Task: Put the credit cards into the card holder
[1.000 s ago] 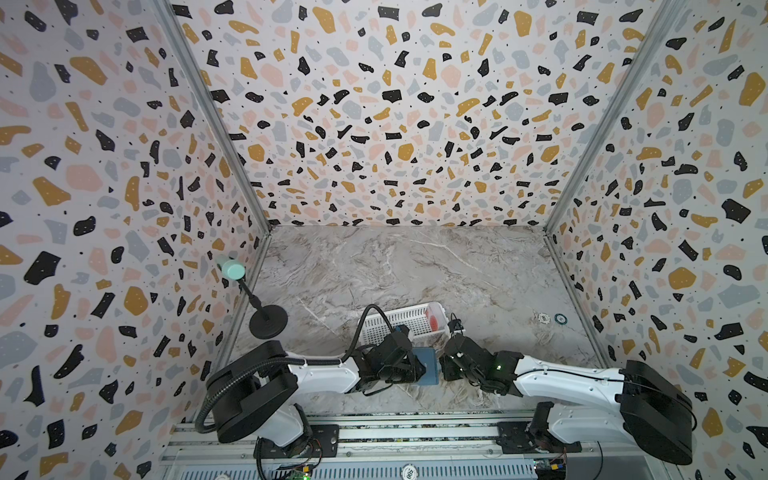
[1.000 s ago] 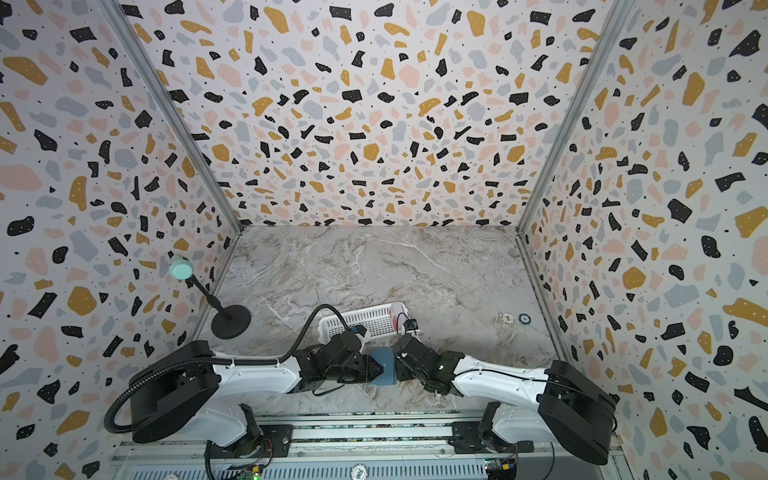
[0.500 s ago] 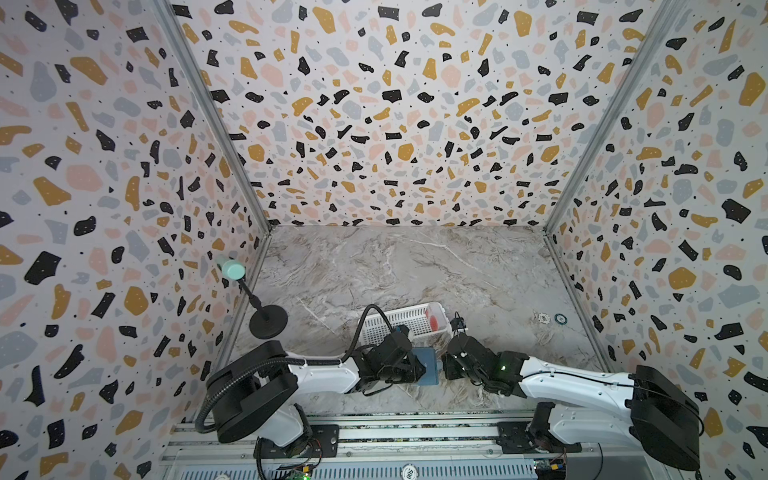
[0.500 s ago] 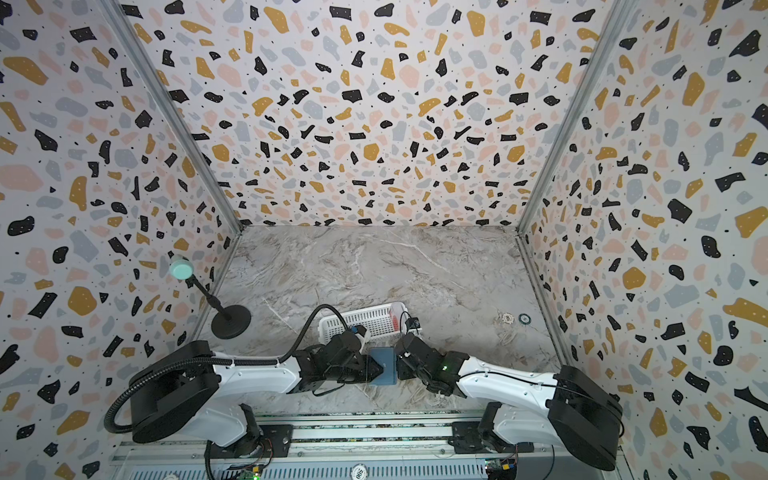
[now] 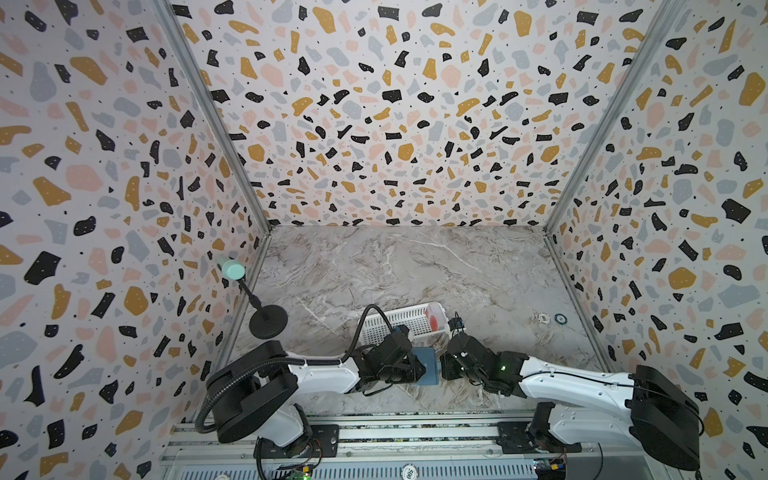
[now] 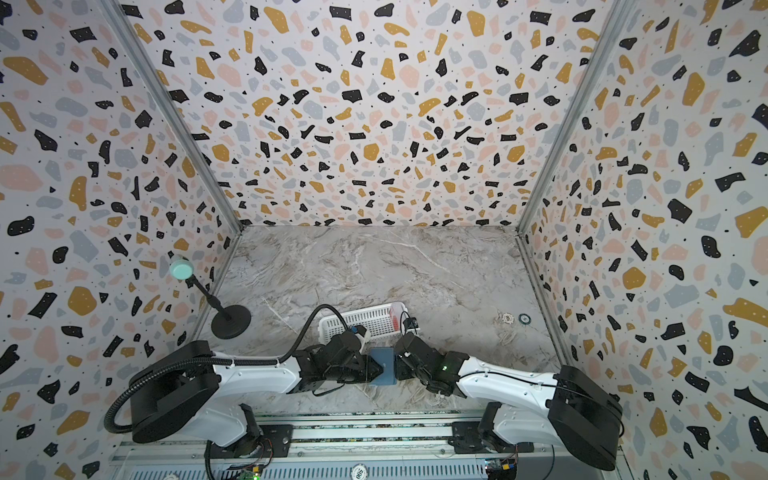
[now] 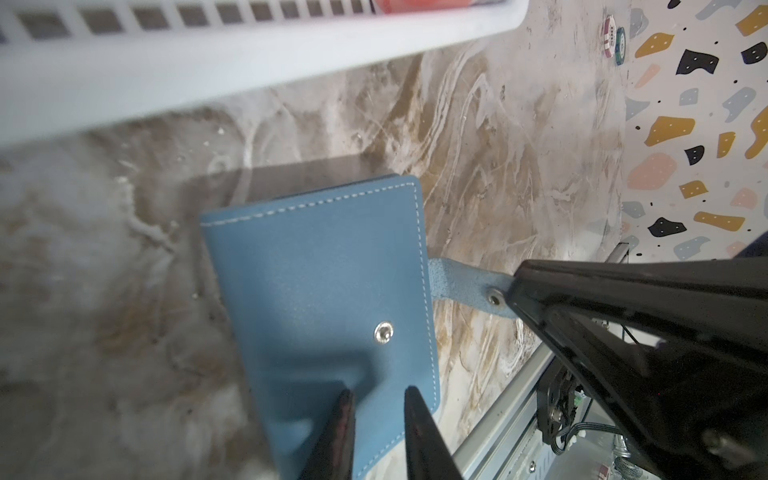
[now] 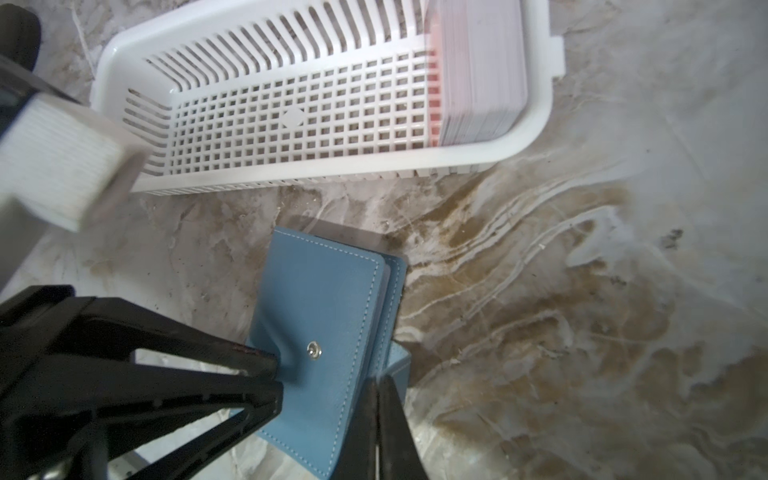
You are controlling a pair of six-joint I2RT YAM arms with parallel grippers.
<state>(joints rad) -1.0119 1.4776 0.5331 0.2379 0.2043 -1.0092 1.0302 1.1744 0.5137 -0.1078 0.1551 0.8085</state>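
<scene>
The blue card holder (image 5: 429,365) (image 6: 384,366) lies closed on the marble floor between my two grippers. My left gripper (image 7: 378,392) (image 5: 419,370) has its jaws a little apart, and both tips rest on the cover (image 7: 324,282), denting it. My right gripper (image 8: 376,380) (image 6: 397,365) is shut on the holder's snap tab (image 7: 465,284), which is pulled out sideways from the cover (image 8: 324,299). The credit cards (image 8: 478,83) (image 5: 434,320) stand as a stack on edge at one end of the white basket, pale with red showing.
The white slotted basket (image 5: 390,322) (image 8: 316,178) sits just behind the card holder. A black stand with a mint head (image 5: 268,320) is at the left wall. Poker chips (image 5: 561,318) (image 7: 615,39) lie near the right wall. A metal rail (image 5: 374,432) runs along the front.
My right gripper has closed its jaws onto the snap tab and shifted slightly. The left gripper and the card holder have stayed where they were.
</scene>
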